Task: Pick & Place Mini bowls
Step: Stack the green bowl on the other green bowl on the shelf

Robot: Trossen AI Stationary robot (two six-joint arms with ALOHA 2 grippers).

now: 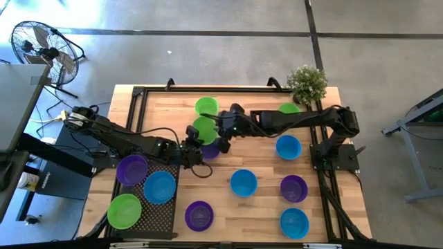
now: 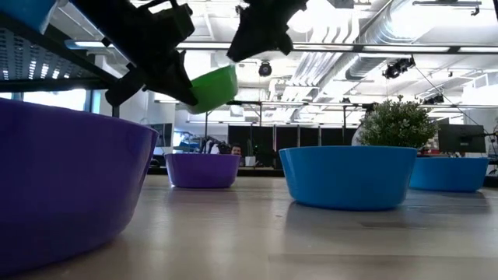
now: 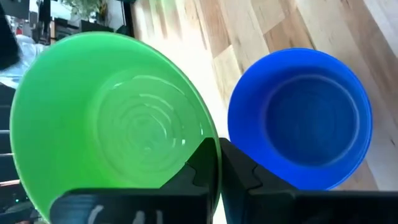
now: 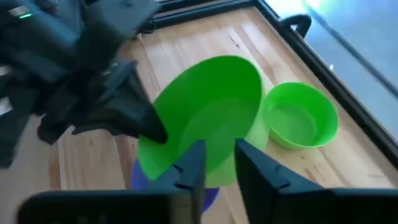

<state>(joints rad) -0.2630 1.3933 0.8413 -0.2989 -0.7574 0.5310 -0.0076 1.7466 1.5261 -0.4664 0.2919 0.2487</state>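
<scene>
The left pair of jaws holds one bright green round plastic bowl (image 1: 204,129), which hangs tilted in the air above the middle of the wooden table (image 1: 263,211). On the left gripper (image 3: 219,163) the two dark fingers are clenched on the rim of this bowl, with the thin green wall pressed between them, as the left wrist view shows. On the right gripper (image 4: 219,163) the fingers stand a little apart above the same bowl, with no rim between them.

From the low view, the green bowl is lifted clear of the wood, between the two dark arms. Under it on the table a purple round plastic bowl (image 1: 210,150) is partly hidden. Just behind, a second green plastic bowl (image 1: 206,106) sits upright on the table, near the far edge.

A blue round plastic bowl (image 1: 243,182) stands on the wood near the middle. On the left side, a black perforated tray (image 1: 160,214) carries a purple bowl (image 1: 131,169), a blue bowl (image 1: 160,187) and a green bowl (image 1: 124,210), close together. A small green potted plant (image 1: 307,82) stands at the far right corner.
</scene>
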